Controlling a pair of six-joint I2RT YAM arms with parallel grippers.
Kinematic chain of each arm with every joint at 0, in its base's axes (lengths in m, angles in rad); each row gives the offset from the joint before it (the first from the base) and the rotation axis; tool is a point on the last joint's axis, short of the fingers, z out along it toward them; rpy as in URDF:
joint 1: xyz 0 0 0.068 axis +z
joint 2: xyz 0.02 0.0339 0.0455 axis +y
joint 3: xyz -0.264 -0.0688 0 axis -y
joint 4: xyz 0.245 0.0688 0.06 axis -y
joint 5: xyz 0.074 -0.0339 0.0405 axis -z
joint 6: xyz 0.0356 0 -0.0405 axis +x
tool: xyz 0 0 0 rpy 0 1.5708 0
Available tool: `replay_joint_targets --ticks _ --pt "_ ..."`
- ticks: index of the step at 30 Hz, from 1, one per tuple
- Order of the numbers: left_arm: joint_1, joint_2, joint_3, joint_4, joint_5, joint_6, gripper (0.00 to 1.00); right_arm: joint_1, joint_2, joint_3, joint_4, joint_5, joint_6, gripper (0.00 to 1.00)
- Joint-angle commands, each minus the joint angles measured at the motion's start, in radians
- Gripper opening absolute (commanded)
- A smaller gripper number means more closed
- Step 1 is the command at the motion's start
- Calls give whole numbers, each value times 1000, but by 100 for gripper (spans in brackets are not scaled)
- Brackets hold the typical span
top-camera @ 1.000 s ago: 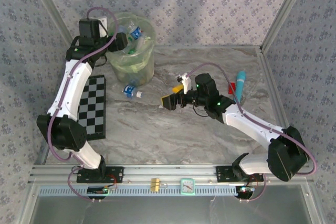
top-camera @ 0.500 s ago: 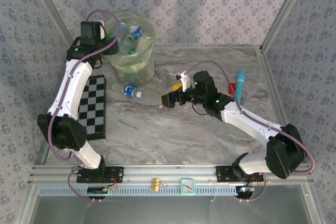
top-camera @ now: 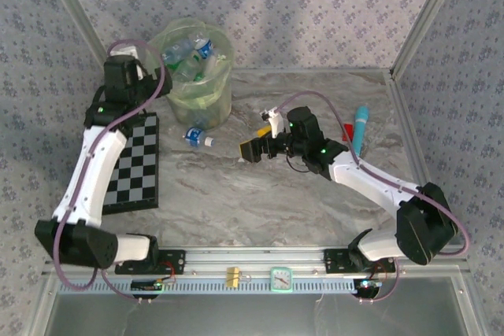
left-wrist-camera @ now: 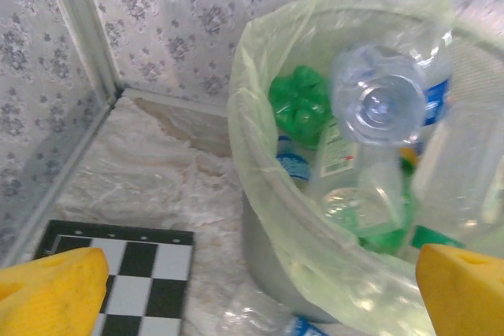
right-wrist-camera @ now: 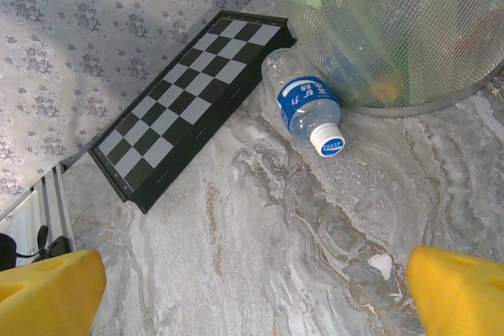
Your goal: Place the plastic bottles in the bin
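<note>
When looking from above, find a clear blue-labelled bottle (top-camera: 198, 137) just beside the bin (top-camera: 206, 108). At left wrist, note left gripper (left-wrist-camera: 252, 293) spread, empty, beside the bin's left rim. At right wrist, note right gripper (right-wrist-camera: 252, 293) agape; grasp mid-label (probably light, crushable, slick).

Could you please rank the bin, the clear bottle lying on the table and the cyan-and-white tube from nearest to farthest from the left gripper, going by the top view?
From the left gripper:
1. The bin, right beside it at the far left.
2. The clear bottle, on the table just in front of the bin.
3. The cyan-and-white tube, far over on the right side.
</note>
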Motion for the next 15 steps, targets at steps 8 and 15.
replay_joint_targets --ticks 8,15 --pt "2 -219 -462 180 63 -476 100 16 15 16 10 -6 -26 100" --pt "-58 -289 -711 325 26 -706 100 26 40 13 12 -10 -27 100"
